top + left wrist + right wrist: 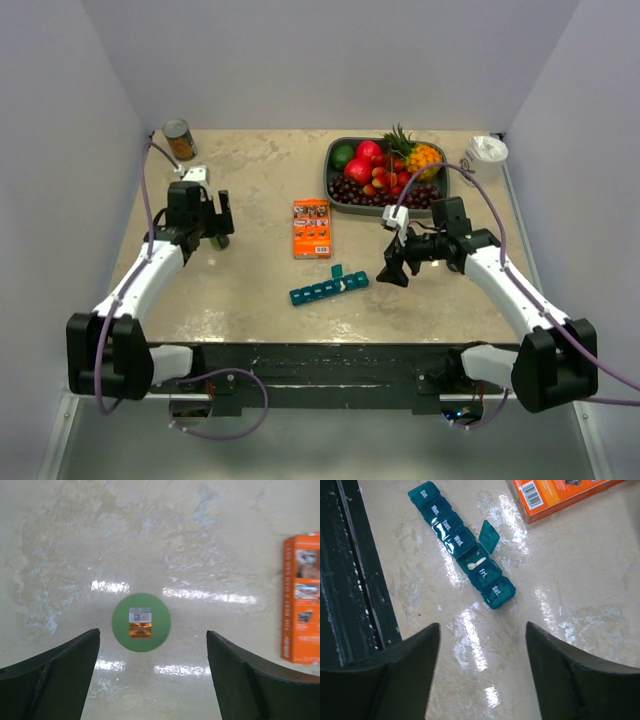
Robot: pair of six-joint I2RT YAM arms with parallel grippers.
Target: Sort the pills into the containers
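Far left: left fingers point(55, 675) spread wide above the desk point(200, 540), either side of an upright green bottle point(141, 622), touching neither flank. Mid-desk: orange box point(312, 228) lying flat. Just nearer: teal pill organiser point(460, 542), one lid raised, white pill point(476, 562) in that compartment. Right: right fingers point(570, 680) spread, holding nothing, hanging near the Sat. end.

Lab booth: white walls point(320, 60) enclose the table point(260, 170).

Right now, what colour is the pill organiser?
Teal-blue pill organiser, white lettering; best in right wrist view.
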